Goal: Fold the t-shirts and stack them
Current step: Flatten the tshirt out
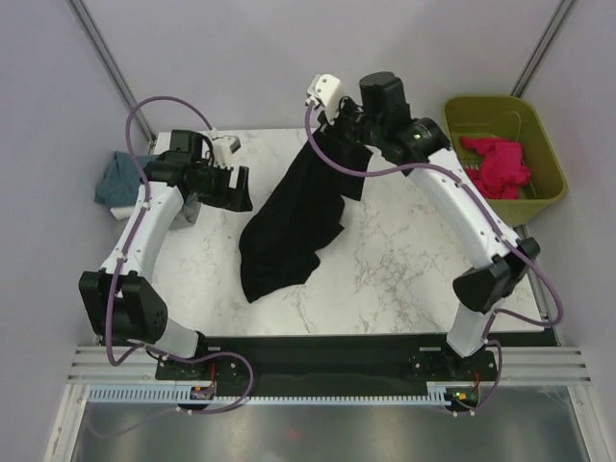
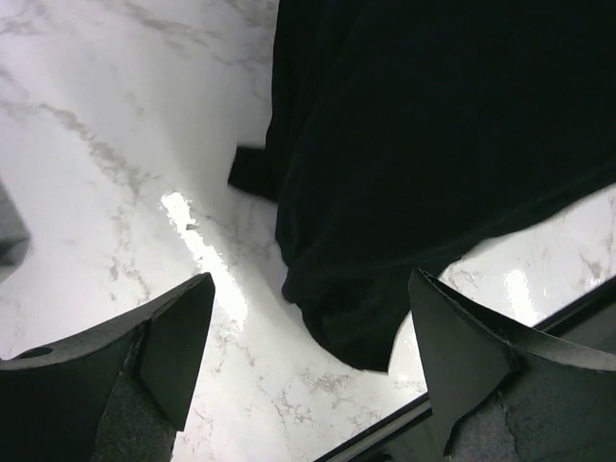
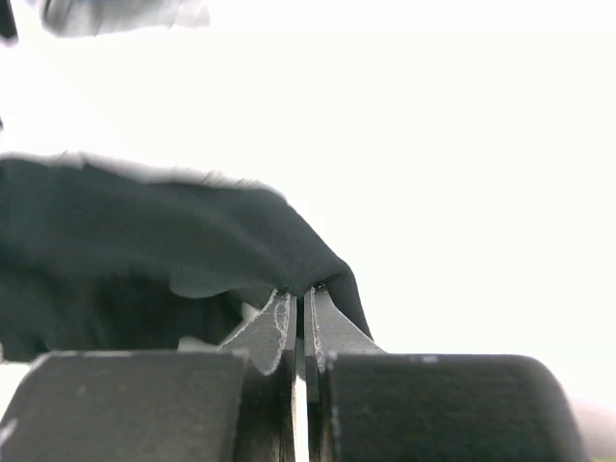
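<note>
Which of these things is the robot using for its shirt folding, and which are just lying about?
In the job: black shirt, pinched by the right gripper; open left gripper.
Lying about: teal shirt; basket; pink cloth in it.

Olive-green basket (image 1: 539, 135) beside marble table (image 1: 385, 279), far-right corner

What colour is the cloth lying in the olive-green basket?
Bright pink; the cloth shows best in the top external view.
</note>
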You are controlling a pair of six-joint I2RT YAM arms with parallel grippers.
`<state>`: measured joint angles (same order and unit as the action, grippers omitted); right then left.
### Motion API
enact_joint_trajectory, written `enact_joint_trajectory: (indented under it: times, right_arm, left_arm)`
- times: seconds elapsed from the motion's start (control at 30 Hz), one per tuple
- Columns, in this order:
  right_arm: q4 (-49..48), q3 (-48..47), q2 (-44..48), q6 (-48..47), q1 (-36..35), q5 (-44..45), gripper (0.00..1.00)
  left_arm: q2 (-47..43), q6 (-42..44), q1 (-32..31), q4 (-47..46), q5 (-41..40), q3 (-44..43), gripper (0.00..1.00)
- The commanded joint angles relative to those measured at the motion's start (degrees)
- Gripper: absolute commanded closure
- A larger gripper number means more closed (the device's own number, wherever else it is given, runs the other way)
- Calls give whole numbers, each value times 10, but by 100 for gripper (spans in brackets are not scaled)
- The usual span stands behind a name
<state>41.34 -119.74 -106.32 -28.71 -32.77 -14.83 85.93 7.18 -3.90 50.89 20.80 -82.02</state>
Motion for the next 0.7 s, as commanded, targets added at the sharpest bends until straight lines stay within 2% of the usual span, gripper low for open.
enact_joint_trajectory:
  times: [0.0,0.2,0.47,0.67]
  right_arm:
    - [-20,2,45,-43,1,60,100]
    - [-30,57,46,-3,1,77,100]
    - [-36,36,37,-5,1,82,100]
    - [-37,27,48,3,0,80,100]
  left_arm:
    - [-21,73,-69,7,47,5,11]
    - [6,97,-178,-15,11,19,7]
    - [77,97,-184,-15,11,70,7]
    - [160,97,-184,-15,11,49,7]
